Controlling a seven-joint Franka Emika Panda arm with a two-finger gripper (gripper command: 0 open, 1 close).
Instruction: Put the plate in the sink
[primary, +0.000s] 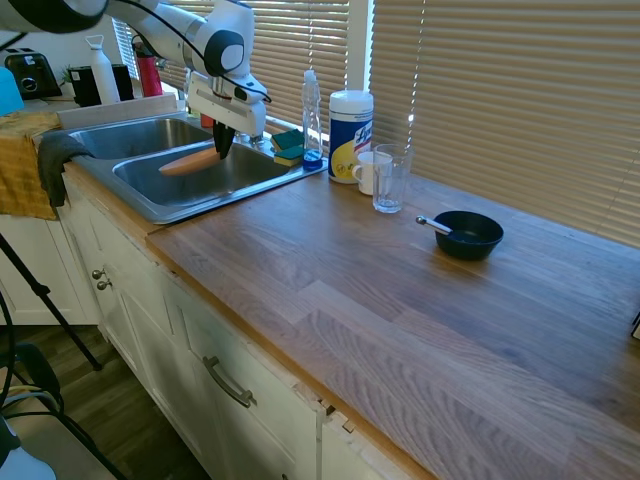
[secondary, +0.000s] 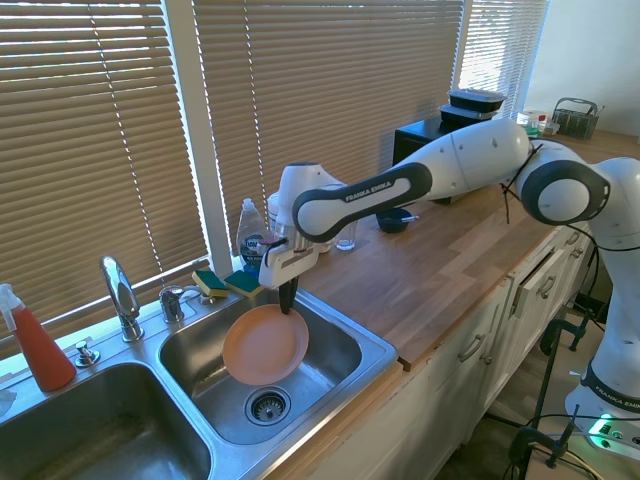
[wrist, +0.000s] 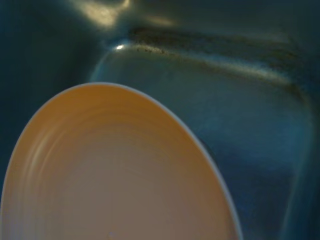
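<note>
From my first exterior feed the wooden counter (primary: 330, 290) fills the foreground, with a dark bowl (primary: 468, 234) at 3 o'clock and window blinds (primary: 500, 100) behind. Farther back at 10 o'clock, my tool (primary: 222, 150) is clenched on the plate (primary: 190, 161) rim, holding it tilted inside the sink (primary: 150, 195), over the nearer basin. I cannot tell whether the plate touches the basin floor, and the wrist view cuts off its lower part.
</note>
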